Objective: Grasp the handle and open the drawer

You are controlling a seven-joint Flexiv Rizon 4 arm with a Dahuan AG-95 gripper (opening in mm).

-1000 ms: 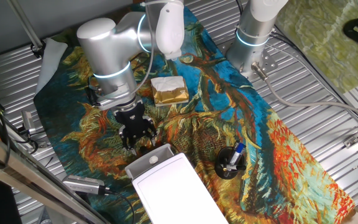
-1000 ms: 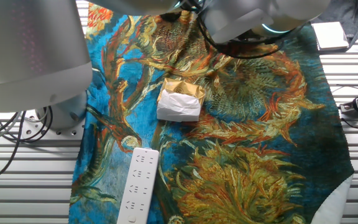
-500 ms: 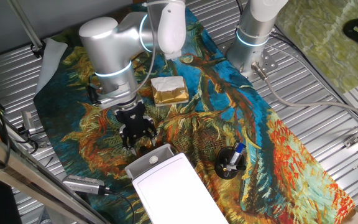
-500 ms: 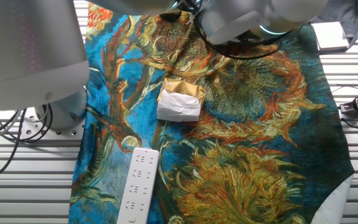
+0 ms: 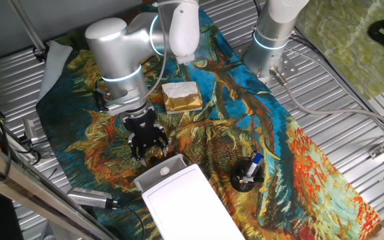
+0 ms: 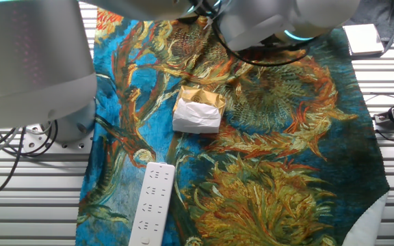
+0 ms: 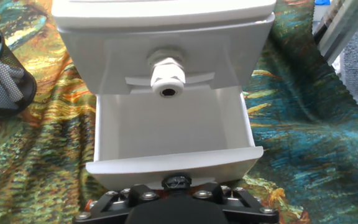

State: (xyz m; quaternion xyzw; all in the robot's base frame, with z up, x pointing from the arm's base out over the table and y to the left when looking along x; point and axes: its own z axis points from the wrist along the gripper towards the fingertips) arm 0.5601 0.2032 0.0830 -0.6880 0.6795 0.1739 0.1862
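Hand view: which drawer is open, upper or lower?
The lower drawer: pulled out, its inside showing. The upper drawer, knob facing the camera, is shut.

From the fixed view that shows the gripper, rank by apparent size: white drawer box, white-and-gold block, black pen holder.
1. White drawer box, clearly largest, though nearest the camera.
2. White-and-gold block.
3. Black pen holder, close to the block in apparent size, so that order is unsure.

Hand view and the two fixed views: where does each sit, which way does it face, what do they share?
One fixed view: high behind the white box, facing the arm and gripper.
The other fixed view: high across the table, looking down at the white-and-gold block; blurred arm links show.
Hand view: on the gripper, facing the open drawer; gripper body at the bottom.
Shared: both fixed views show the block.
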